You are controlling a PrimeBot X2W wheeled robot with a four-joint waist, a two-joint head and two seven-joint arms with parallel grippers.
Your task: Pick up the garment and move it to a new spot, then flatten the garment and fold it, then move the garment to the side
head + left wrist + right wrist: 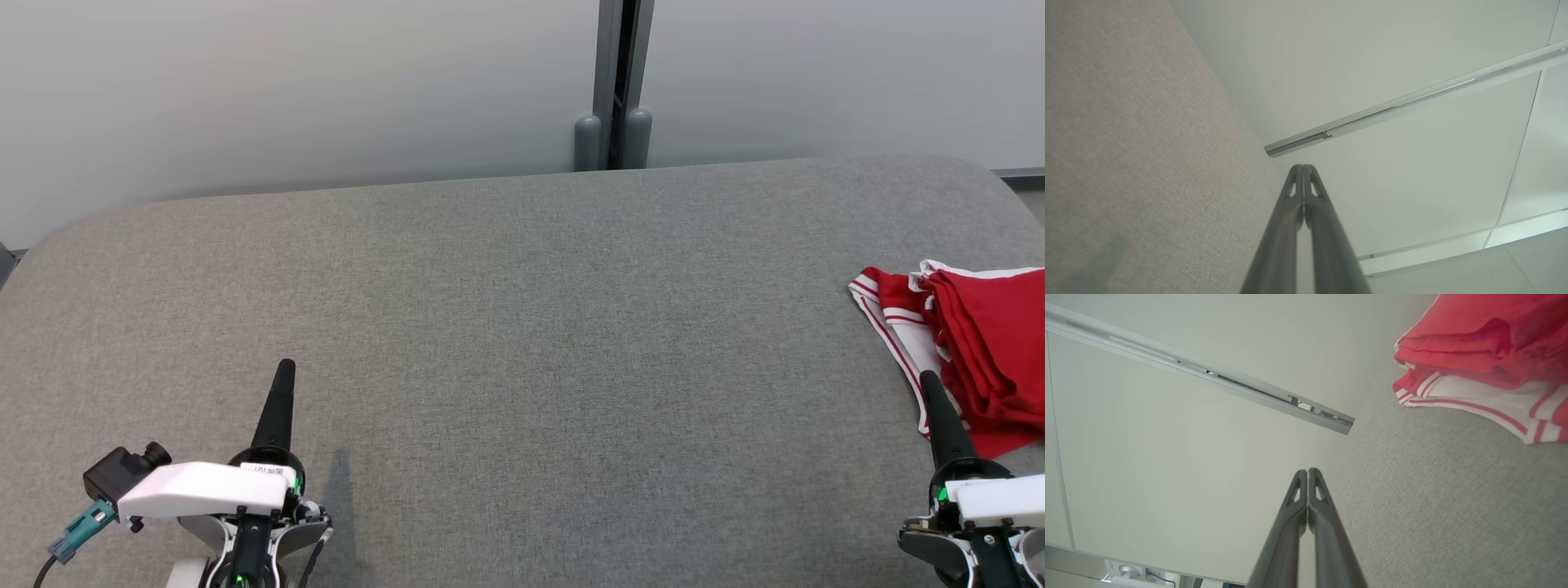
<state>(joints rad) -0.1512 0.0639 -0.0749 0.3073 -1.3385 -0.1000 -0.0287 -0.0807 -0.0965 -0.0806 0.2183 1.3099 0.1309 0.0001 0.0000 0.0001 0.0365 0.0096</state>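
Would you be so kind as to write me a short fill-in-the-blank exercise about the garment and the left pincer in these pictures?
1. The garment is mostly ____ in colour, with white stripes.
2. It lies toward the robot's ____ on the grey fabric surface.
3. The left pincer is shut and holds ____.

Missing words: red; right; nothing.
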